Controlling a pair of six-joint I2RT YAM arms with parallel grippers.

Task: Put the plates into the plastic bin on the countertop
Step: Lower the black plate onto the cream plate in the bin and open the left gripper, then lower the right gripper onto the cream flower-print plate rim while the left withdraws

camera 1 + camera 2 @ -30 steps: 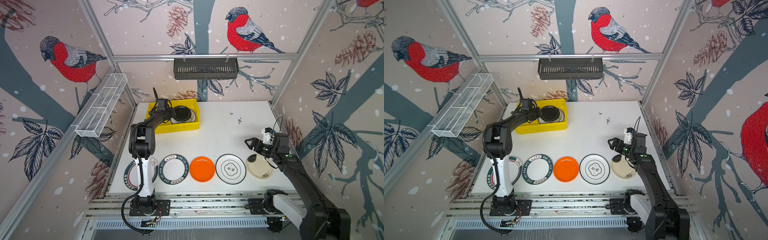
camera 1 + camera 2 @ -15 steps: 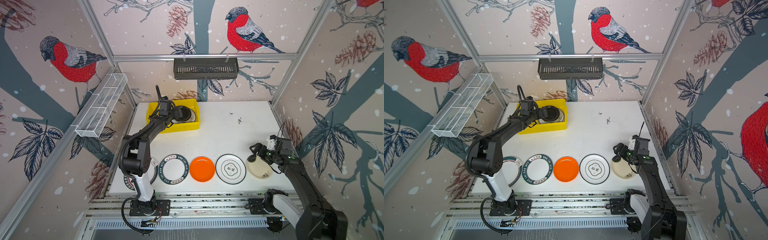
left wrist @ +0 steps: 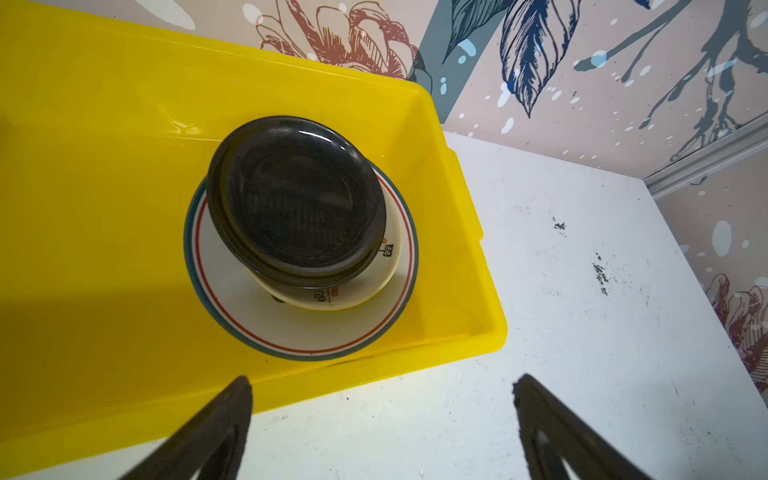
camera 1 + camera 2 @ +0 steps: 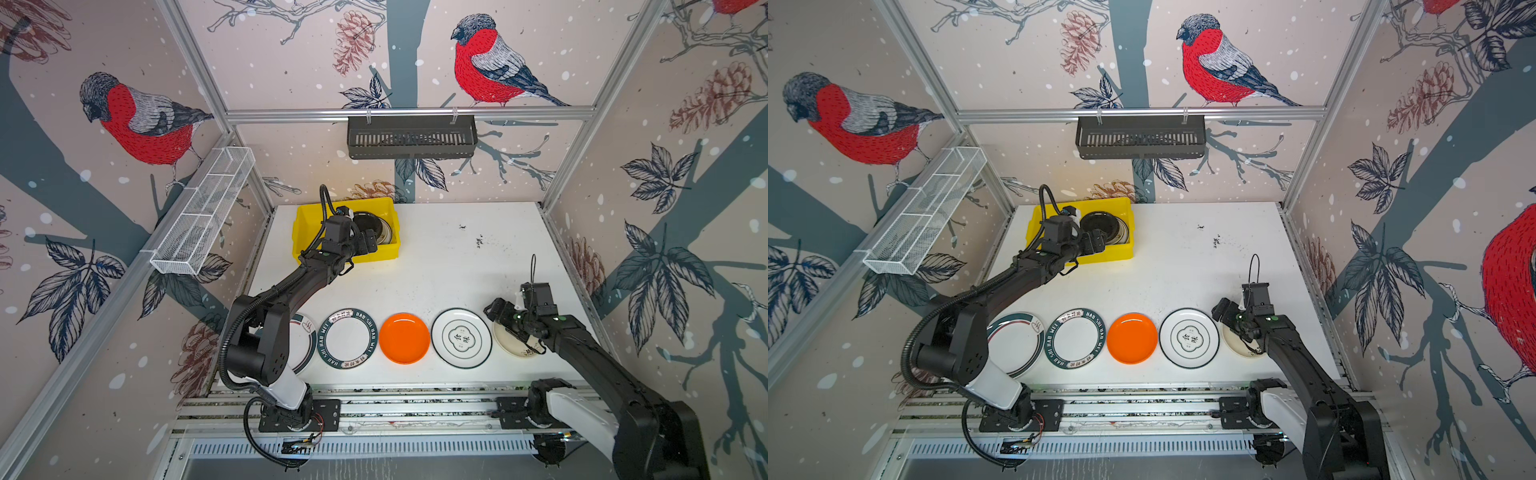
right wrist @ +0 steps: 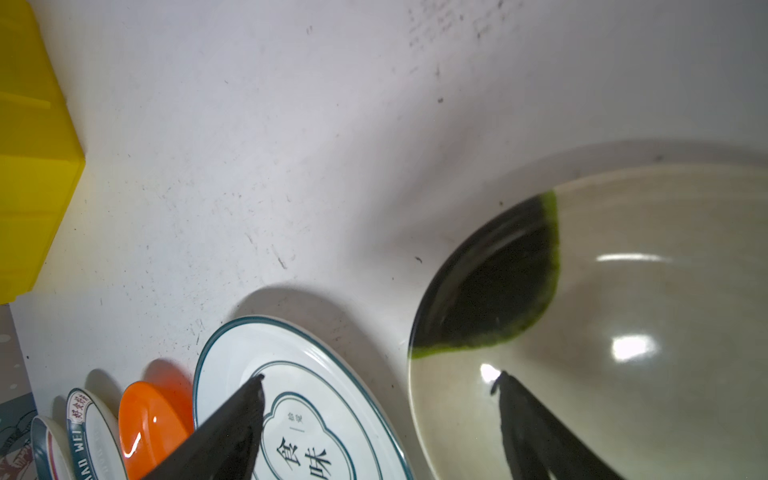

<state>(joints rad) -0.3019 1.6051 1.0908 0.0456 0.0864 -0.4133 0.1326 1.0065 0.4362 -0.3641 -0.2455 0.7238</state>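
My left gripper (image 3: pixel 382 399), jaws apart, empty, beside the bin (image 3: pixel 104 124) of stacked plates (image 3: pixel 299 195); my right gripper (image 5: pixel 380 384), jaws apart, over the cream plate (image 5: pixel 623 291) edge.

A robot test cell, probably within a laboratory, is indicated: a flat white speckled tabletop (image 4: pixel 457 270) is enclosed by aluminium-framed bird-print wall panels (image 4: pixel 291 62), and black jointed robot arms (image 4: pixel 291 286) are bolted to slotted base rails (image 4: pixel 415 409).
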